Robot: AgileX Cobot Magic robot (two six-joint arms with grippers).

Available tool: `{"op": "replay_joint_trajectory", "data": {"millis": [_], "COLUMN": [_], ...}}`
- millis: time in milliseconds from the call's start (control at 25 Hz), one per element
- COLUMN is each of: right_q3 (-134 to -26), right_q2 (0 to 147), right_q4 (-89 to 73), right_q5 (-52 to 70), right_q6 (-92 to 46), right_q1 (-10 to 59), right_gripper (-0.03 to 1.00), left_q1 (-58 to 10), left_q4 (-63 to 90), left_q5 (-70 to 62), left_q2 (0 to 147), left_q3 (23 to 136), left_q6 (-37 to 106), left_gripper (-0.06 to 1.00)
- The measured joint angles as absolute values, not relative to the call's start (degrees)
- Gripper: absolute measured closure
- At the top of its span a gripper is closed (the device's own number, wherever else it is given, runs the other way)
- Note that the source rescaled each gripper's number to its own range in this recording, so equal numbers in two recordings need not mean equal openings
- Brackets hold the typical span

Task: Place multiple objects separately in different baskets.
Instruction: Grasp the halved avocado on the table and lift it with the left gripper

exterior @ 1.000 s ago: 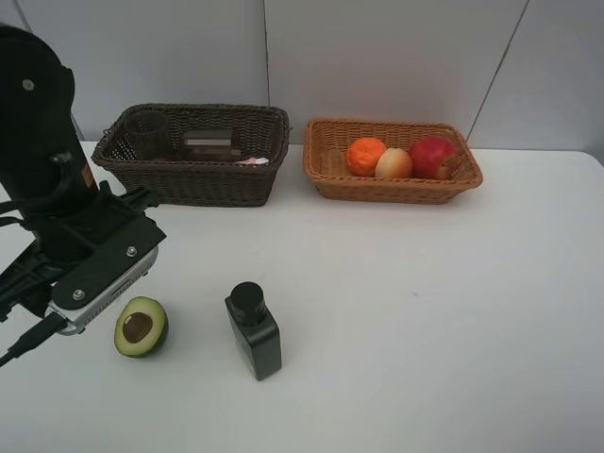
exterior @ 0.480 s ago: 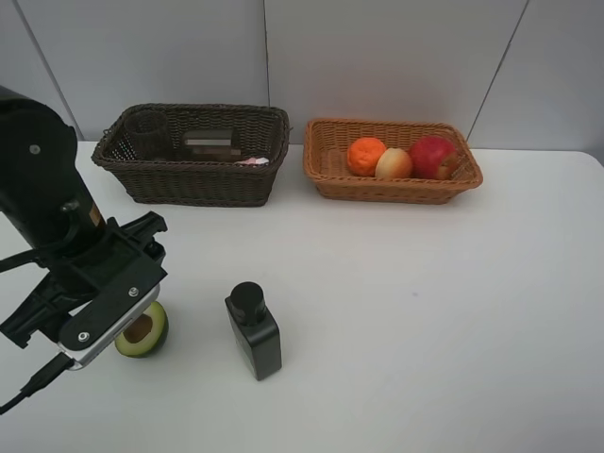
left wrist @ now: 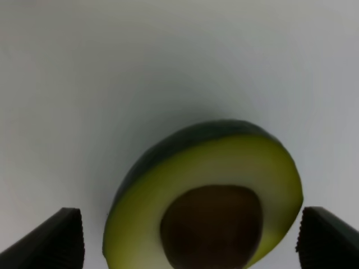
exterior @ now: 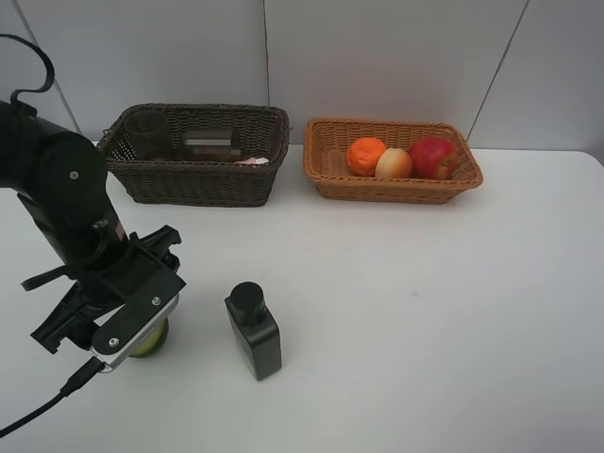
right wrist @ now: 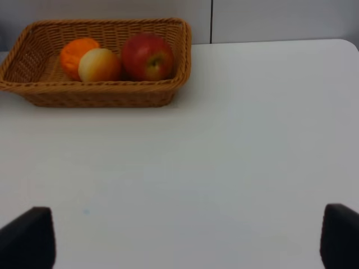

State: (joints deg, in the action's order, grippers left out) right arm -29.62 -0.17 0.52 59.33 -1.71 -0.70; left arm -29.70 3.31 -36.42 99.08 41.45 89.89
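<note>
White worktop (exterior: pixel 425 311) is carrying the halved avocado (left wrist: pixel 224 162) near its front-left corner, where the left gripper (left wrist: pixel 193 238) is hovering with jaws spread either side of it; the right gripper (right wrist: pixel 188 238) is standing wide apart, holding nothing.

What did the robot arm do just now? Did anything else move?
The left gripper came down over the halved green avocado; its open jaws now stand either side of it, nothing gripped yet. The black square bottle, dark brown wicker basket, light tan wicker basket and its three fruits stayed put.
</note>
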Motion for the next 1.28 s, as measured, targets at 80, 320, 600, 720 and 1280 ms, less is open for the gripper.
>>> {"op": "replay_joint_trajectory", "data": {"millis": [80, 320, 600, 720, 1280], "right_q3": [-29.62, -29.62, -29.62, -29.62, -29.62], "right_q2": [-0.17, -0.17, -0.17, -0.17, -0.17], "right_q4": [0.52, 0.52, 0.52, 0.52, 0.52], "right_q5": [59.33, 59.33, 59.33, 59.33, 59.33], "right_q6": [-1.71, -1.71, -1.71, -1.71, -1.71], "right_q1": [-0.7, -0.7, -0.7, -0.7, -0.7], "right_gripper": [-0.03, -0.03, -0.03, -0.03, -0.03], "left_q1": [-29.7, -29.7, -29.7, -29.7, -29.7], "left_q4": [3.42, 3.53, 3.65, 3.69, 3.69], "left_q5": [-36.06, -35.83, -35.83, -35.83, -35.83], "left_q2": [99.65, 101.27, 101.96, 102.03, 102.03], "left_q3": [41.45, 41.45, 41.45, 41.45, 41.45], "left_q6": [89.89, 89.94, 89.94, 89.94, 89.94], "left_gripper": [-0.05, -0.05, -0.05, -0.05, 0.14]}}
